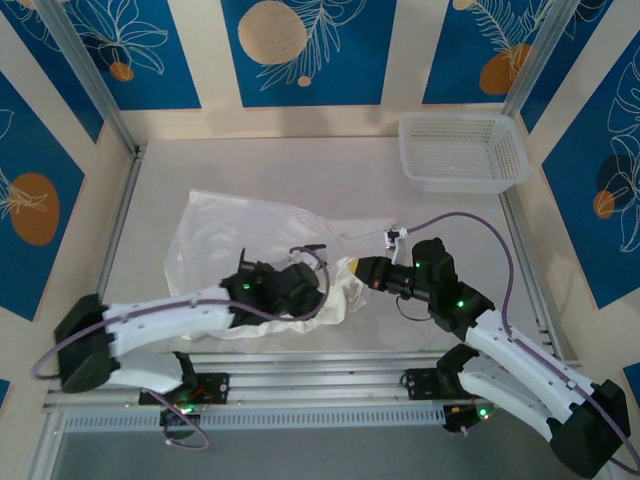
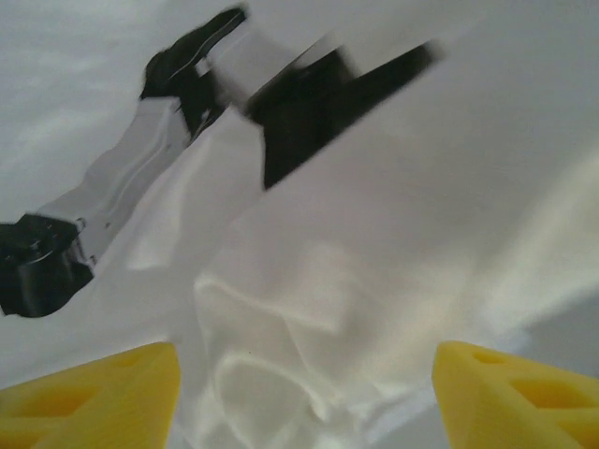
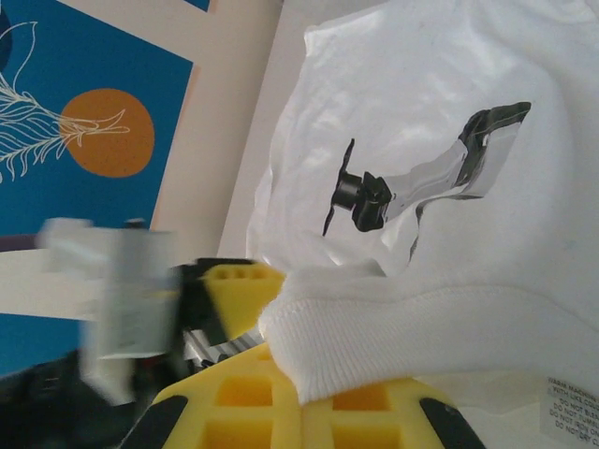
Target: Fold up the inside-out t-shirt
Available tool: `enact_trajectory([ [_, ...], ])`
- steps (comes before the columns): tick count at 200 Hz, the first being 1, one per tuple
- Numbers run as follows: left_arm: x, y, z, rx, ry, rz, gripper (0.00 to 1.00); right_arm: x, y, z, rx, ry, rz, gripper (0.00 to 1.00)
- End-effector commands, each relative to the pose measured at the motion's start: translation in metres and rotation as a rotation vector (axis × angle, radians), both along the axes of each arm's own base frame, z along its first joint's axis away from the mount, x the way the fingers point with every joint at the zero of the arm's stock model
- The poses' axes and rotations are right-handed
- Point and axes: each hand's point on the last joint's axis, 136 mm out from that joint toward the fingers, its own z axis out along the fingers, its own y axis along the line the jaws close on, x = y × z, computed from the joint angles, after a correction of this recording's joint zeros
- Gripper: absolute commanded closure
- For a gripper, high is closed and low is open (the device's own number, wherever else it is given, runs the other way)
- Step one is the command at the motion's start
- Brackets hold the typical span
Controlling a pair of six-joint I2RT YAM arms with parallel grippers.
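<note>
Right gripper point(image 3: 281, 341) grasps a ribbed edge of the inside-out t-shirt point(image 1: 240, 235), which spreads away leftward over the desk point(image 1: 260, 170); left gripper point(image 2: 304, 398), released, hovers just beside.

— What's lying on the table point(image 1: 300, 170)?
— A crumpled inside-out t-shirt point(image 1: 240, 235), under and beyond the left pincer point(image 1: 312, 290), touching the right pincer point(image 1: 352, 270); a white mesh basket point(image 1: 462, 150) well beyond the right one

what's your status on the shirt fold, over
Left tool open over the t-shirt. Right tool shut on its ribbed edge. T-shirt bunched, not yet folded. Basket at far right, clear of it.
</note>
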Motion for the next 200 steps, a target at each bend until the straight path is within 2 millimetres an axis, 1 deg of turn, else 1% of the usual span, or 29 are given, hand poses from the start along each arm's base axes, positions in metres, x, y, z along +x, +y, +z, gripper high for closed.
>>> enact_trajectory([
  [1, 0.023, 0.007, 0.002, 0.071, -0.065, 0.092, 0.33, 0.002, -0.002, 0.022, 0.028, -0.028, -0.013, 1.0],
  [12, 0.025, 0.002, 0.002, 0.046, -0.038, 0.086, 0.47, 0.002, -0.004, 0.021, 0.016, -0.017, -0.024, 1.0],
  [16, 0.025, -0.001, 0.004, 0.031, -0.03, 0.081, 0.57, 0.003, -0.006, 0.019, 0.005, -0.009, -0.035, 1.0],
  [20, 0.023, -0.003, 0.006, 0.015, -0.019, 0.071, 0.72, 0.005, -0.008, 0.016, -0.009, -0.002, -0.048, 1.0],
  [22, 0.022, -0.005, 0.008, 0.007, -0.013, 0.064, 0.82, 0.005, -0.009, 0.014, -0.017, 0.005, -0.055, 1.0],
  [25, 0.02, -0.008, 0.011, -0.012, -0.001, 0.051, 0.94, 0.007, -0.012, 0.012, -0.027, 0.007, -0.069, 1.0],
  [27, 0.019, -0.01, 0.012, -0.025, 0.008, 0.039, 1.0, 0.009, -0.014, 0.01, -0.036, 0.012, -0.079, 1.0],
  [36, 0.009, -0.022, 0.027, -0.115, 0.059, -0.015, 1.0, 0.018, -0.024, -0.002, -0.08, 0.039, -0.132, 1.0],
  [44, -0.004, -0.037, 0.043, -0.242, 0.13, -0.082, 1.0, 0.03, -0.038, -0.018, -0.133, 0.074, -0.181, 1.0],
  [55, -0.022, -0.058, 0.071, -0.447, 0.24, -0.169, 1.0, 0.047, -0.063, -0.05, -0.214, 0.17, -0.262, 1.0],
  [64, -0.03, -0.063, 0.091, -0.558, 0.293, -0.203, 1.0, 0.061, -0.078, -0.07, -0.247, 0.218, -0.292, 1.0],
  [74, -0.034, -0.06, 0.103, -0.598, 0.312, -0.212, 1.0, 0.073, -0.087, -0.085, -0.263, 0.247, -0.306, 1.0],
  [78, -0.035, -0.058, 0.105, -0.599, 0.313, -0.207, 1.0, 0.076, -0.089, -0.087, -0.266, 0.25, -0.304, 0.96],
  [86, -0.035, -0.053, 0.108, -0.596, 0.313, -0.198, 1.0, 0.08, -0.087, -0.086, -0.269, 0.254, -0.29, 0.82],
  [92, -0.034, -0.049, 0.108, -0.592, 0.316, -0.189, 1.0, 0.08, -0.084, -0.08, -0.263, 0.244, -0.268, 0.7],
  [97, -0.032, -0.046, 0.106, -0.587, 0.318, -0.177, 1.0, 0.08, -0.081, -0.072, -0.251, 0.23, -0.255, 0.65],
  [105, -0.03, -0.041, 0.102, -0.578, 0.321, -0.157, 1.0, 0.077, -0.079, -0.057, -0.224, 0.202, -0.25, 0.6],
  [116, -0.025, -0.036, 0.094, -0.564, 0.327, -0.126, 1.0, 0.069, -0.08, -0.033, -0.175, 0.152, -0.27, 0.56],
  [126, -0.019, -0.031, 0.087, -0.557, 0.335, -0.096, 1.0, 0.057, -0.083, -0.014, -0.132, 0.097, -0.303, 0.55],
  [134, -0.016, -0.028, 0.082, -0.555, 0.342, -0.079, 1.0, 0.044, -0.083, -0.003, -0.107, 0.053, -0.318, 0.55],
  [138, -0.014, -0.027, 0.08, -0.555, 0.346, -0.069, 1.0, 0.036, -0.082, 0.002, -0.097, 0.031, -0.317, 0.56],
  [146, -0.011, -0.025, 0.078, -0.559, 0.35, -0.055, 1.0, 0.02, -0.077, 0.008, -0.085, -0.004, -0.296, 0.65],
  [157, -0.008, -0.023, 0.077, -0.562, 0.35, -0.042, 1.0, -0.002, -0.063, 0.011, -0.059, -0.023, -0.232, 0.78],
  [168, -0.005, -0.021, 0.078, -0.564, 0.343, -0.034, 1.0, -0.022, -0.041, 0.007, -0.036, -0.031, -0.141, 0.82],
  [177, -0.002, -0.019, 0.079, -0.564, 0.341, -0.025, 1.0, -0.034, -0.023, 0.002, -0.055, -0.059, -0.073, 0.81],
  [185, -0.001, -0.019, 0.08, -0.564, 0.342, -0.023, 1.0, -0.041, -0.012, -0.004, -0.115, -0.108, -0.037, 0.76],
  [193, 0.0, -0.019, 0.081, -0.566, 0.343, -0.023, 1.0, -0.043, -0.006, -0.012, -0.21, -0.169, -0.03, 0.7],
  [200, 0.0, -0.019, 0.082, -0.566, 0.344, -0.02, 1.0, -0.041, -0.003, -0.016, -0.291, -0.221, -0.04, 0.67],
])
